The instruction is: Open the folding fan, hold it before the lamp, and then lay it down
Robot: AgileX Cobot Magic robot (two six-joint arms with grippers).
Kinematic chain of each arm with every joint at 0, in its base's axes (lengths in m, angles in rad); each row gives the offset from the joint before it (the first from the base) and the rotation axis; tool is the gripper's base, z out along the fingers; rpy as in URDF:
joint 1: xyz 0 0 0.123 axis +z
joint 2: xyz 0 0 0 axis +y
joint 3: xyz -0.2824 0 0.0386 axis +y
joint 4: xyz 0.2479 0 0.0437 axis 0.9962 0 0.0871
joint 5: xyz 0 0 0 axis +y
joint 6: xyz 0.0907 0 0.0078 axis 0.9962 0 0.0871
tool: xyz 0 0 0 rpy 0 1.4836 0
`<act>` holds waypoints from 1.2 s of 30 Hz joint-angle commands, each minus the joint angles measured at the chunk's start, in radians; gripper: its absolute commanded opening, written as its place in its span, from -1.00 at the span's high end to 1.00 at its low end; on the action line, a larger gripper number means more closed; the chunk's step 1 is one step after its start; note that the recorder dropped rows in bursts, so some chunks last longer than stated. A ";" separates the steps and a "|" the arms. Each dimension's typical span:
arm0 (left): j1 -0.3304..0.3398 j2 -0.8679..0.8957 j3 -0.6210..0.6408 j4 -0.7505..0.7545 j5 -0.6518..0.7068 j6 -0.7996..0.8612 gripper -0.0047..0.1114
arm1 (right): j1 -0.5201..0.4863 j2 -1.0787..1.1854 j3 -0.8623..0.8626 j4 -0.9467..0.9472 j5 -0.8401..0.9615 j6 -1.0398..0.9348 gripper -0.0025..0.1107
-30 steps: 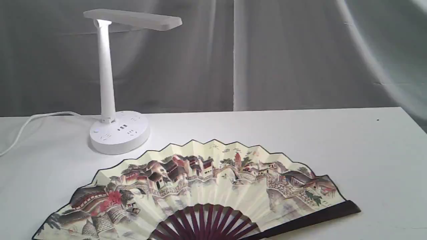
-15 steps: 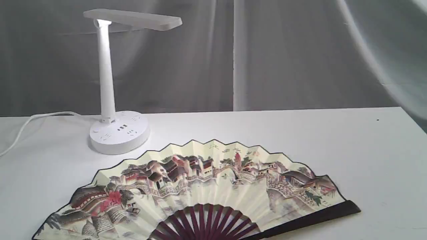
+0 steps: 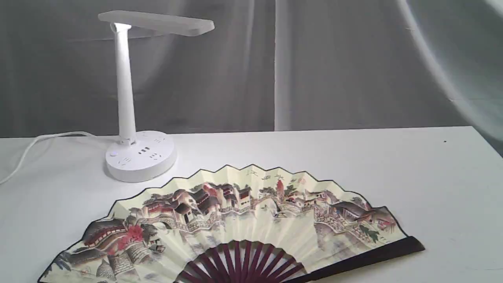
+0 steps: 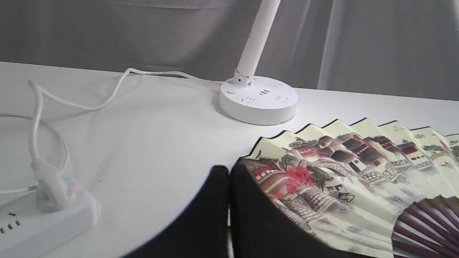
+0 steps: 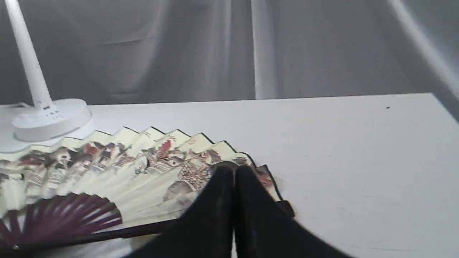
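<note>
Nothing moved in the last second. Fan (image 3: 243, 212) lies fully spread, flat on the table (image 3: 353, 157), just in front of the lamp (image 3: 125, 86) base, not touching it. Left claw (image 4: 228, 172) and right claw (image 5: 234, 172) are both pinched closed and empty, well above the table. Risk: a low retract snags the paper. Room: bare table right and behind; cord (image 4: 89, 105) and power strip (image 4: 43, 222) crowd the left.

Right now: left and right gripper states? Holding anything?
Left gripper: closed, holding nothing.
Right gripper: closed, holding nothing; the folding fan lies spread open, ungripped.
</note>
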State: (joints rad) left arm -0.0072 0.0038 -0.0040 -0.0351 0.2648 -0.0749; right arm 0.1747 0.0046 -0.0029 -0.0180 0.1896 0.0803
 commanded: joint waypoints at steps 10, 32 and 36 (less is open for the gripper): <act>0.004 -0.004 0.004 0.001 0.002 0.002 0.92 | -0.074 -0.005 0.003 -0.087 0.132 -0.024 0.96; 0.004 -0.004 0.004 0.001 0.002 0.002 0.92 | -0.185 -0.005 0.003 -0.014 0.144 -0.013 0.96; 0.004 -0.004 0.004 0.001 0.002 0.002 0.92 | -0.185 -0.005 0.003 -0.014 0.144 -0.013 0.96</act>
State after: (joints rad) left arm -0.0072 0.0038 -0.0040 -0.0351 0.2648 -0.0723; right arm -0.0028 0.0046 -0.0029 -0.0380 0.3352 0.0700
